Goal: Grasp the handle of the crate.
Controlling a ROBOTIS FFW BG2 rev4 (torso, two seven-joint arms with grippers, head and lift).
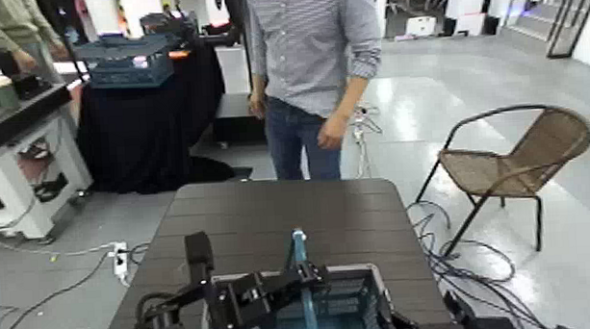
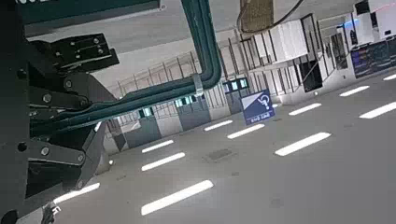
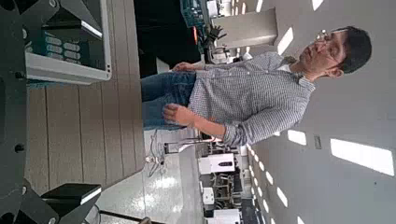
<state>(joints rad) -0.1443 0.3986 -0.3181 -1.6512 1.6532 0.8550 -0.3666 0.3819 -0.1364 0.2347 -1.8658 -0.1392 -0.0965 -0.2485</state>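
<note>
- My left fingers (image 1: 311,274) look closed around the thin light-blue plastic handle (image 1: 301,262), upright over the blue lattice crate (image 1: 378,292) at the dark surface's (image 1: 263,216) near edge.
- Risk: the narrow bar could slip sideways.
- Right fingers: visible.

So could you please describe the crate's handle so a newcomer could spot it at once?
Start at the dark slatted table and drop to the blue crate at its near edge. The handle is the thin light-blue bar rising from it, beside the left gripper; the far teal crate has none.
</note>
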